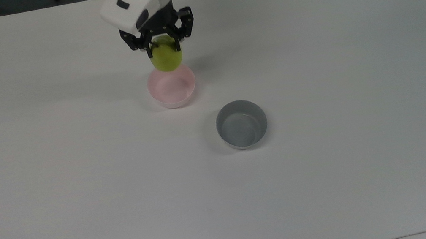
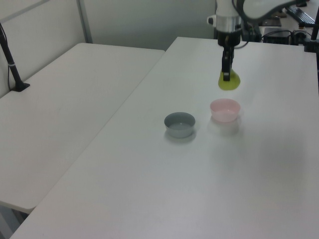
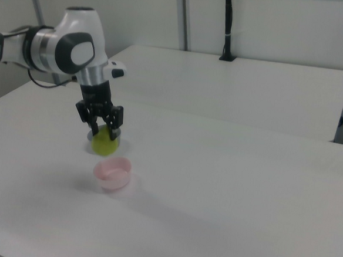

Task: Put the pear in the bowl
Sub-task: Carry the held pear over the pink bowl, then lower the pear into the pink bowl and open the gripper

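Pear (image 1: 166, 58) first: you have it pinched between the two black fingers (image 1: 149, 51) of the gripper (image 1: 163, 49), hanging in the air with its rounded bottom pointing down. No writing, label or brand can be read on the fruit, on either bowl or on the arm. The fingers are closed to the width of the pear and touch nothing else. In the top view the pear overlaps the far rim of the pink bowl (image 1: 172, 91); in the left view the pear (image 2: 229, 82) sits clearly above and apart from the pink bowl (image 2: 225, 110), and in the right view the pear (image 3: 104, 141) hangs just above and beyond the pink bowl (image 3: 113, 173). Your grey bowl (image 1: 241, 124) stands on the white table (image 1: 334, 181) near the pink one, towards the top view's lower right, and both bowls look empty.
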Motion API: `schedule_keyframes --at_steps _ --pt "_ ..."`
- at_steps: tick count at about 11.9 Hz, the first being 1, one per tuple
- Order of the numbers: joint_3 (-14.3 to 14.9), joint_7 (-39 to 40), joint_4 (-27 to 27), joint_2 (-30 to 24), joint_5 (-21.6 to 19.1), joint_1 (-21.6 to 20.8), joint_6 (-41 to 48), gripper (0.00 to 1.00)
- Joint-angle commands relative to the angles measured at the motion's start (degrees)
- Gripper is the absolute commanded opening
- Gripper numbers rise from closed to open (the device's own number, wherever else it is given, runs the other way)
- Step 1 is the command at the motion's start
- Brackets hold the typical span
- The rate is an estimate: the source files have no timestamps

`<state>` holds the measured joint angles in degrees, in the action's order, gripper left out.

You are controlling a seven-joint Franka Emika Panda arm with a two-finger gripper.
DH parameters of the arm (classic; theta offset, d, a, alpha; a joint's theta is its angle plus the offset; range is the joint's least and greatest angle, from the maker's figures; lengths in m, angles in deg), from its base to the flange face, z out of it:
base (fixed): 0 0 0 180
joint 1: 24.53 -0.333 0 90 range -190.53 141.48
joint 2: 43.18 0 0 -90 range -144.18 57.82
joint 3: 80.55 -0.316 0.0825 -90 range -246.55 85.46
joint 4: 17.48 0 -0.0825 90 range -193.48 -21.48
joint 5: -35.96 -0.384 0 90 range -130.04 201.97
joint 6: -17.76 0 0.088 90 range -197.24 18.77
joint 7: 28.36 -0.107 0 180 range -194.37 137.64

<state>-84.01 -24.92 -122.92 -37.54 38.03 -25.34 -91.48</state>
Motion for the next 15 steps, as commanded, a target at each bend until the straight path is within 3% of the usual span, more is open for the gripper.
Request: schedule_keyframes --at_steps 1,9,11,12,15 --pt "-1.28 -3.79 -6.43 1.39 4.87 -0.07 -8.68 0.0" --pt "-1.28 -7.57 -7.41 6.84 8.3 -1.12 -16.18 0.0" --pt "-1.28 -7.67 -7.41 7.28 8.66 -1.13 -16.09 0.05" --pt "-1.28 -7.67 -7.32 7.28 8.66 -1.04 -16.01 0.15" --pt "-1.28 -7.49 -7.06 7.19 8.74 -0.6 -15.74 0.66"
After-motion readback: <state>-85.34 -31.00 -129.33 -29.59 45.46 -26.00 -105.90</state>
